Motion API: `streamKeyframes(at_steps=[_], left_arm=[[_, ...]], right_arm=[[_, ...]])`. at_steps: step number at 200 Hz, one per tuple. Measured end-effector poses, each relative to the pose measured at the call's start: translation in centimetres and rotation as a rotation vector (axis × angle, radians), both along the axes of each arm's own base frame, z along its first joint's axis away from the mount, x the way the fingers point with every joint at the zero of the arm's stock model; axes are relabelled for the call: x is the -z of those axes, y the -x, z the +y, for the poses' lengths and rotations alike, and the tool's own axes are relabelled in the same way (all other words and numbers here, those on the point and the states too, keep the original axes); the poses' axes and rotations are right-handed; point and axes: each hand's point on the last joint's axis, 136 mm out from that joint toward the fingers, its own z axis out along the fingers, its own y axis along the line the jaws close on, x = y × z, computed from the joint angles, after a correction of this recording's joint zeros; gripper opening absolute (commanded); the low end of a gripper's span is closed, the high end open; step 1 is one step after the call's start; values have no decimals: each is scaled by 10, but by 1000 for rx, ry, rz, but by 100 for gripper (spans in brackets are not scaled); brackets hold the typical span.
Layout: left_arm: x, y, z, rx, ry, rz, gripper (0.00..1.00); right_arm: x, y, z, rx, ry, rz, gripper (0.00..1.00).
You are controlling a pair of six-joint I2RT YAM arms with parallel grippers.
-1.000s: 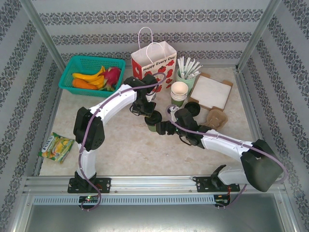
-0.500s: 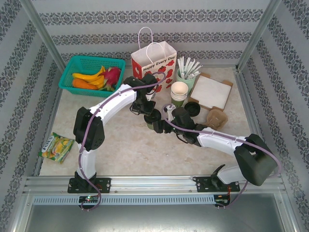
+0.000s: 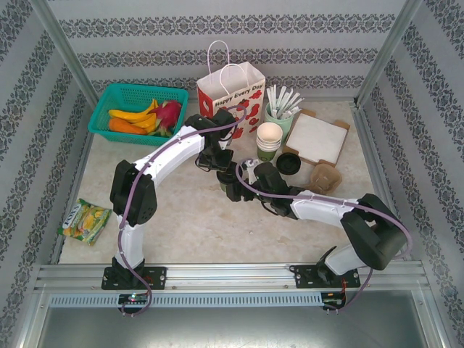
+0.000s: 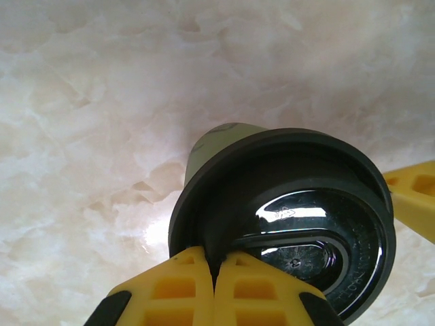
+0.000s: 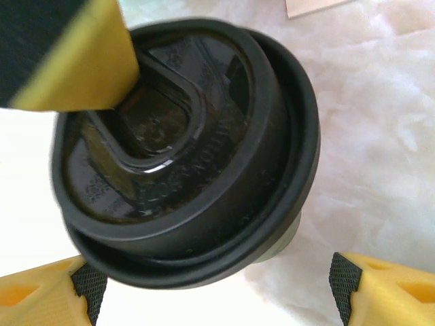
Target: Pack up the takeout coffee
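Lidded takeout coffee (image 3: 230, 181) sits on the bench (image 3: 181, 217), not in the paper bag (image 3: 232, 90) yet. Left claw (image 4: 216, 268) pinched shut, resting on its lid; right claw (image 5: 214, 288) wide open around it.

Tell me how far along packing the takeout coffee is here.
Done: lid on the takeout coffee. In hand: left tool shut, tips at the lid's rim; right tool open, fingers either side of it. Left: grip, lift, lower into the paper bag behind.
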Motion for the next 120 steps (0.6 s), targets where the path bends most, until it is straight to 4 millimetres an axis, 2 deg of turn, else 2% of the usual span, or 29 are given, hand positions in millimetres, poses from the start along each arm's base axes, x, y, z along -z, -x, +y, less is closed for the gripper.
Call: streamKeyframes(at_steps=[17,44,91,120], left_arm=[[0,0,0,-10,2,3,0],[0,0,1,-13,-6,3,0],[-1,2,3,-13,-15,8,0],[-1,2,2,-12,-12,11,0]], right_arm=[[4,0,0,0,7,9,88],[-1,0,2,-5,-7,-1,89],[-34,-5,7,-12,-80,-86,91],[-25,-8,10,-11,-68,-72,91]])
